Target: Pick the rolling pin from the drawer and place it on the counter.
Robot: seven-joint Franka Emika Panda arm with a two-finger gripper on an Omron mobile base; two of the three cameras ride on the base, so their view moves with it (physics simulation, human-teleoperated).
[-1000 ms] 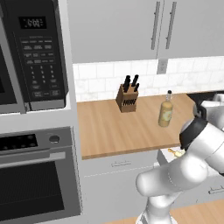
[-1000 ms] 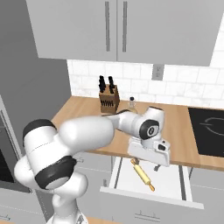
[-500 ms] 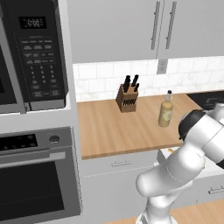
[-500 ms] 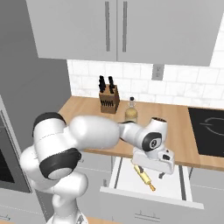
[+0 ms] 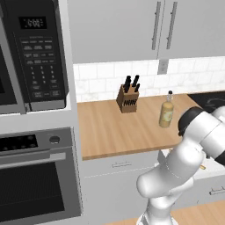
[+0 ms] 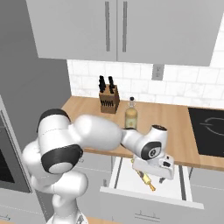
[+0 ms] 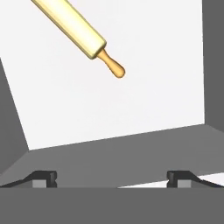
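The rolling pin lies flat on the pale floor of the open drawer, its long axis diagonal, one handle toward the drawer's front. The gripper hangs over the drawer, fingers spread wide and empty. On the counter above stand a knife block and bottle.

The knife block stands against the tiled wall. An amber bottle stands right of the block, nearer the front. A microwave and an oven are left of the block.
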